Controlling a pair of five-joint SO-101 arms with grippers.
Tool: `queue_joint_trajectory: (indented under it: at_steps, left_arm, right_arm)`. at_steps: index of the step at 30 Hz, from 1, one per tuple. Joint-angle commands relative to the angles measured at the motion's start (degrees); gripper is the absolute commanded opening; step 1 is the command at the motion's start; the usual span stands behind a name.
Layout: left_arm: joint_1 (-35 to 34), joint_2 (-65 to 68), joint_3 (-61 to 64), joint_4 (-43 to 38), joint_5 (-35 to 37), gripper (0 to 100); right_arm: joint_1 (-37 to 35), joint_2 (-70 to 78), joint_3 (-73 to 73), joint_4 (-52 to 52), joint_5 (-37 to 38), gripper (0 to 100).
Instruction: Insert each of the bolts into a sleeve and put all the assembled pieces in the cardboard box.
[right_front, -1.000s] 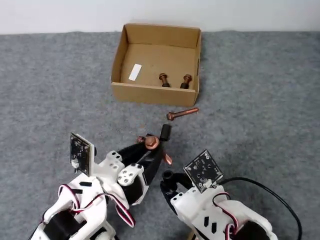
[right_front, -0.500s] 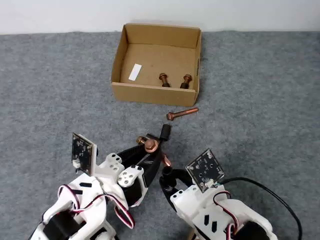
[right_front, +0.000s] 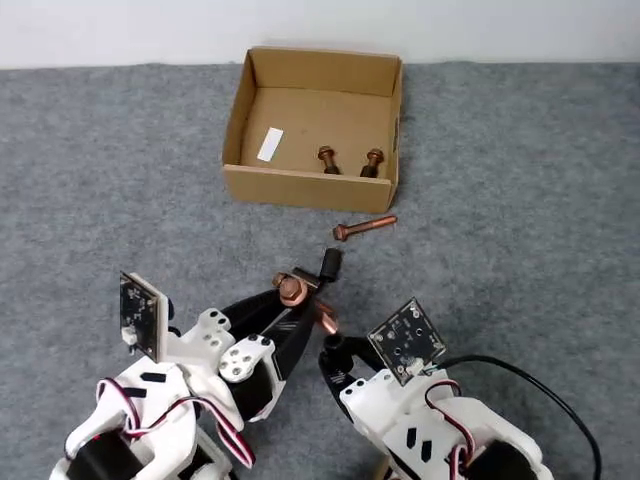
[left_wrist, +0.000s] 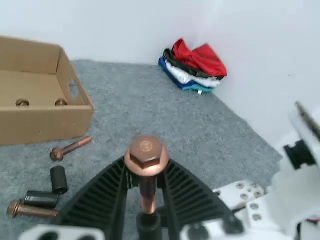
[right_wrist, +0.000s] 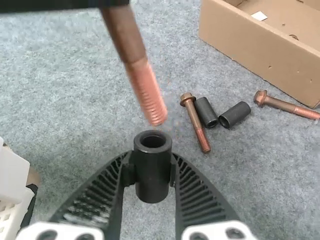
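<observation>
My left gripper (right_front: 292, 298) is shut on a copper bolt (left_wrist: 145, 159), head up and threaded tip (right_wrist: 154, 111) angled down. That tip hangs just above the open mouth of a black sleeve (right_wrist: 152, 165), which my right gripper (right_wrist: 152, 176) is shut on and holds upright. In the high view the two grippers meet in front of the cardboard box (right_front: 242, 120), with the held sleeve (right_front: 335, 352) just below the bolt's tip. Two assembled pieces (right_front: 348, 160) lie inside the box.
On the carpet between the grippers and the box lie a loose bolt (right_front: 365, 227), a second bolt (right_wrist: 195, 121) and two black sleeves (right_wrist: 206, 112) (right_wrist: 234, 114). A white label (right_front: 270, 144) lies in the box. Folded clothes (left_wrist: 195, 62) sit against the far wall.
My left arm has drawn back and to the left, carrying the bolt with it; its tip has shifted slightly left over the sleeve. The right arm has barely moved.
</observation>
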Motion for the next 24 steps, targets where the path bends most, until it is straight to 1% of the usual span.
queue_joint_trajectory:
  at_steps: [1, 11, 17, 24]
  left_arm:
    - [0.53, -0.09, -2.86, 1.41, 0.18, 0]
    - [0.70, -0.09, -0.75, 2.11, 0.18, 0]
    - [7.38, 0.00, 1.63, 2.02, 0.35, 0]
    - [7.65, 0.00, 4.44, 4.31, 0.09, 0]
  right_arm:
    - [0.57, 0.22, -0.44, -2.42, 0.62, 0.9]
    - [0.57, 0.22, -0.44, -3.03, 0.62, 0.9]
    - [0.57, 0.22, -0.44, -3.03, 0.62, 0.9]
    - [0.57, 0.22, -0.44, -3.03, 0.62, 0.9]
